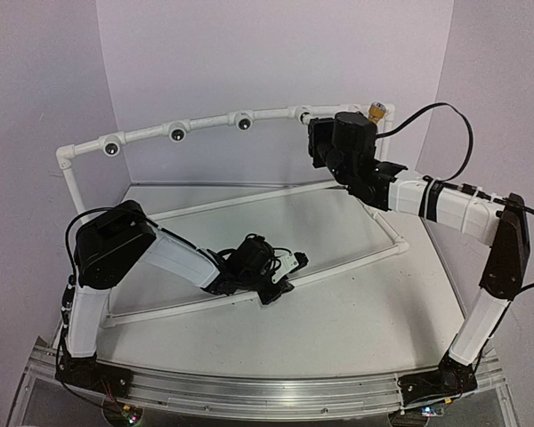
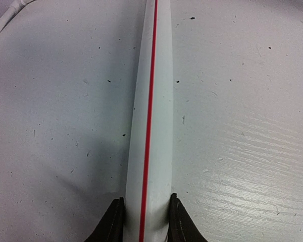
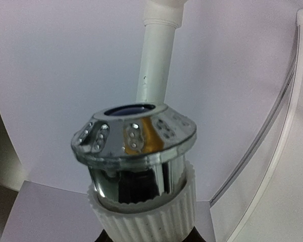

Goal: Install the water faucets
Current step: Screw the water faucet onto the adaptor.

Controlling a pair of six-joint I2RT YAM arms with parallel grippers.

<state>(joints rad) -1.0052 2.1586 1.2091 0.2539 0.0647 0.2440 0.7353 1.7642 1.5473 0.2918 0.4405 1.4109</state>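
Two grips, L pincer (image 2: pixel 145 200) clamped on red-striped pipe (image 2: pixel 156 101), R pincer (image 3: pixel 149 233) clamped on chrome-headed faucet (image 3: pixel 136 146)

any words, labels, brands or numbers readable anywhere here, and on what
None can be read in any view.
White plastic pipe with a red stripe, held in the left claw: stripe only, no lettering.
Shiny chrome faucet head with a white ribbed collar: small dimples, no markings.
Robot arms: anything printed is too small to tell.
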